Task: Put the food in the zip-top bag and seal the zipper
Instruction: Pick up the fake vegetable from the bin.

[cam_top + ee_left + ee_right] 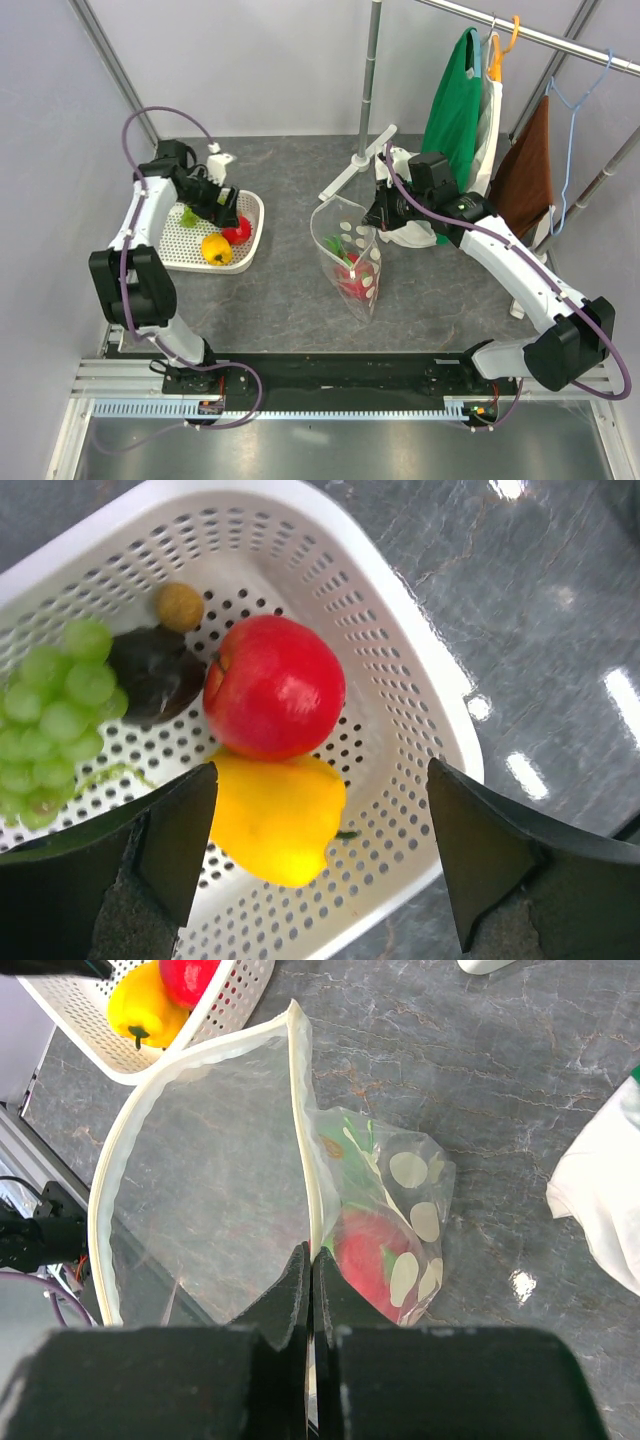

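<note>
Right gripper (310,1260) clamped on the zip-top bag (200,1160) rim, your left gripper (320,810) spread wide over the basket (420,700).
You've got the zipper (300,1100) strip pinched between the right fingers. The bag mouth is agape and lifted, its bottom on the table (300,170) mid-workspace. One red food piece with green bits (365,1250) sits inside the bag. Red apple (275,687), yellow pepper (275,825), green grapes (50,710), a dark piece (155,670) and a small tan ball (179,606) lie in the basket under the left jaws, untouched.
</note>
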`<action>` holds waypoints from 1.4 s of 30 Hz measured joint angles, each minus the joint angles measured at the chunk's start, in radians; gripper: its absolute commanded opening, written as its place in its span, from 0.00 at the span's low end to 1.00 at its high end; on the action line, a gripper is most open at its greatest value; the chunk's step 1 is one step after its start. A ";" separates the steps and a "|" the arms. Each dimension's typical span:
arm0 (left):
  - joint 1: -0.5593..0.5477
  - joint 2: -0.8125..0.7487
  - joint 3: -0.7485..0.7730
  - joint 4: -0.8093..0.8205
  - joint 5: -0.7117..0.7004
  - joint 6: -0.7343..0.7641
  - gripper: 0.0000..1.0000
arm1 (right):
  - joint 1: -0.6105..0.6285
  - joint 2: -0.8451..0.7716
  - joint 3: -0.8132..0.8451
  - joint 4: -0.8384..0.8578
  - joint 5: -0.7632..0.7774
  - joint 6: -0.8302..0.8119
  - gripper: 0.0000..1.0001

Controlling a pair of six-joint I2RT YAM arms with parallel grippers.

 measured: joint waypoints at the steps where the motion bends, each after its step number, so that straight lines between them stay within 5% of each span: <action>1: -0.027 0.006 -0.007 0.007 -0.026 0.012 0.91 | 0.000 0.000 0.000 0.000 0.000 0.000 0.00; 24: -0.185 0.206 -0.021 0.103 -0.271 0.227 0.86 | 0.000 0.010 0.000 0.000 -0.003 0.000 0.00; 27: -0.185 0.214 -0.029 0.107 -0.287 0.230 0.76 | 0.000 0.010 0.000 0.000 -0.004 0.000 0.00; 34: -0.185 0.169 -0.008 0.071 -0.268 0.220 0.35 | 0.000 0.010 0.000 0.000 -0.003 0.000 0.00; 42: -0.237 -0.028 0.343 -0.012 0.013 0.031 0.33 | 0.001 0.010 0.000 0.000 -0.003 0.004 0.00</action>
